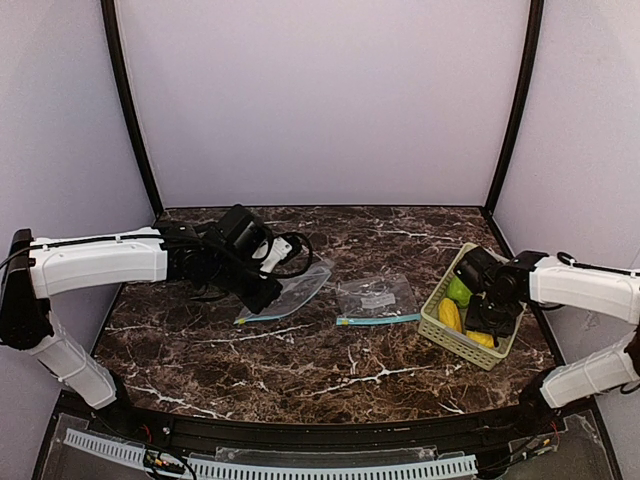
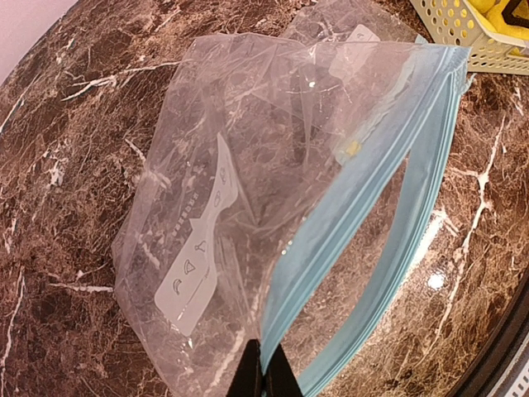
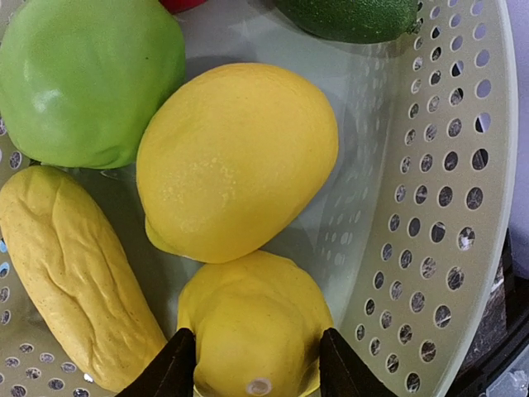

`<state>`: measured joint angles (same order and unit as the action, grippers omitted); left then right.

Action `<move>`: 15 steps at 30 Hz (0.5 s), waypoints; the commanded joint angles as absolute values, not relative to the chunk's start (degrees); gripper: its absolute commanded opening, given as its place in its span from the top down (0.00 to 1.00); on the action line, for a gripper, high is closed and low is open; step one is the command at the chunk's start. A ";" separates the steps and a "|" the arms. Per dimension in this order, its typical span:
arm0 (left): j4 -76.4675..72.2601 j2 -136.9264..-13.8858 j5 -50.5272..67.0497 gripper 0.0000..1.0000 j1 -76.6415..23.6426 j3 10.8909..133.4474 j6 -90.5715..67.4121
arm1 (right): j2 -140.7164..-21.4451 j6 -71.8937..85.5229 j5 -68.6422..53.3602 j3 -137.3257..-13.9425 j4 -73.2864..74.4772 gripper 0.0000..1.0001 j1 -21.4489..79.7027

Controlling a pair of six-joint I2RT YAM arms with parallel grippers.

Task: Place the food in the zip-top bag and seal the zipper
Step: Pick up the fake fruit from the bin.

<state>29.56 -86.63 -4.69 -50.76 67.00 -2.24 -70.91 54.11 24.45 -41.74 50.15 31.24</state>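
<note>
Dark marble table (image 1: 330, 360) between pale walls carries the cream basket (image 3: 463, 207), where the food (image 3: 235, 157) lies. Left of the basket, my left claw (image 2: 263, 372) pinches the zip-top bag (image 2: 248, 165) by its rim. Reaching down inside the basket, my right claw (image 3: 258, 364) straddles a yellow piece (image 3: 252, 322). I cannot tell whether it grips.

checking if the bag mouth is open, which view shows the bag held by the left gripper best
Left wrist view: the zip-top bag fills it, blue zipper lips parted, the left gripper pinching its rim. Top external shows it small, partly behind the left arm. Right wrist does not show it.
</note>
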 commanded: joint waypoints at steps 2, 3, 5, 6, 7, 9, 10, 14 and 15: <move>30.05 -85.52 -3.78 0.99 -50.71 65.92 -2.77 | -72.39 53.89 26.25 -42.55 50.62 0.56 31.46; 30.06 -85.58 -3.78 0.99 -50.71 65.92 -2.76 | -72.54 53.87 26.28 -42.54 50.62 0.57 31.44; 30.06 -85.55 -3.70 0.99 -50.71 65.92 -2.74 | -72.62 53.69 26.28 -42.62 50.62 0.58 31.46; 30.06 -85.58 -3.69 0.99 -50.71 65.92 -2.73 | -72.59 53.66 26.27 -42.74 50.61 0.59 31.45; 30.04 -85.55 -3.69 0.99 -50.71 65.92 -2.77 | -72.31 53.51 26.26 -42.84 50.62 0.60 31.46; 30.08 -85.58 -3.69 0.99 -50.70 65.92 -2.76 | -71.66 53.08 26.07 -43.16 50.82 0.61 31.46; 30.11 -85.59 -3.65 0.99 -50.71 65.94 -2.82 | -71.23 52.61 25.90 -43.40 50.90 0.61 31.42; 29.79 -84.98 -3.23 0.99 -50.71 65.90 -3.14 | -67.82 49.75 24.42 -44.93 51.29 0.62 31.51; 29.66 -84.55 -2.92 0.99 -50.71 65.95 -3.28 | -66.76 48.76 23.90 -45.40 51.32 0.62 31.55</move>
